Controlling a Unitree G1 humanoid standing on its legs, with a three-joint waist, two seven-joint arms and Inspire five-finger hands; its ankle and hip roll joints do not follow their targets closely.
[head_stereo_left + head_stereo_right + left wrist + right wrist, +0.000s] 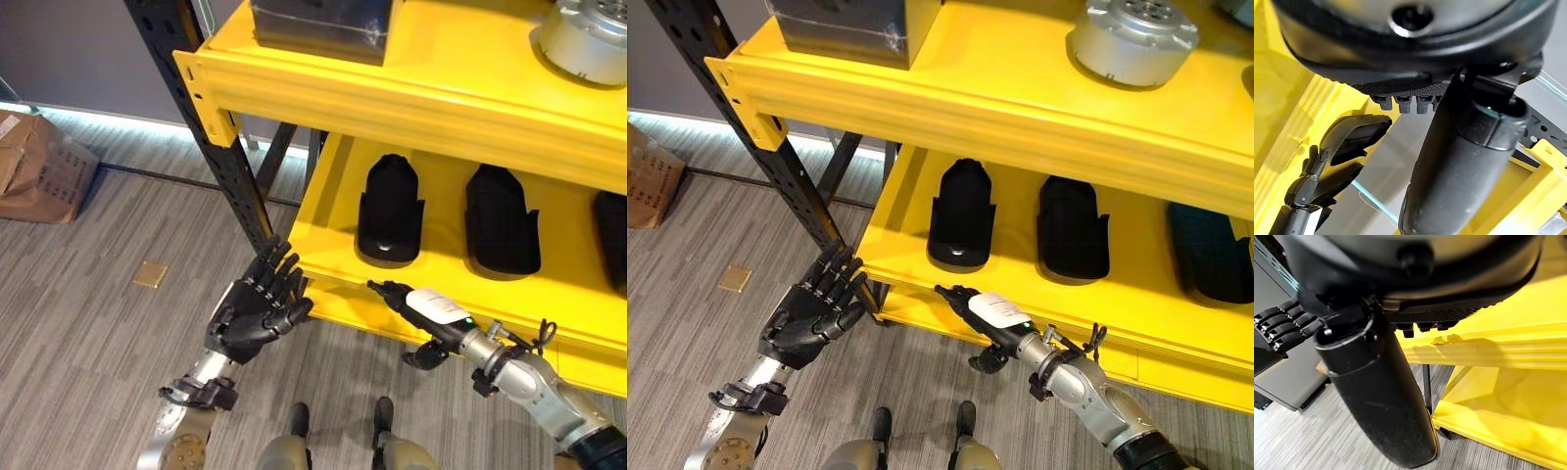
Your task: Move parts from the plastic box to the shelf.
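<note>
Yellow is the shelf (460, 108), and it stands on a black post (211, 137) over a grey wooden floor (88, 264). On its lower board lie three black parts side by side: the first part (390, 211) is nearest to the post, the second part (502, 222) is just beside it, and the third part (1213, 255) is farthest from the post. On the top board, a silver round part (1132, 34) rests far from the post, and a dark box (857, 29) stands near the post.

The left robot hand (257, 308) hangs in front of the lower board's corner, close to the post, with its fingers loosely spread and nothing in it. The right robot hand (423, 307) lies flat along the front edge of the lower board, below the first part; its fingers are straight and empty, and its back has a white cover.

A cardboard box (39, 166) sits on the floor, well apart from the shelf.
</note>
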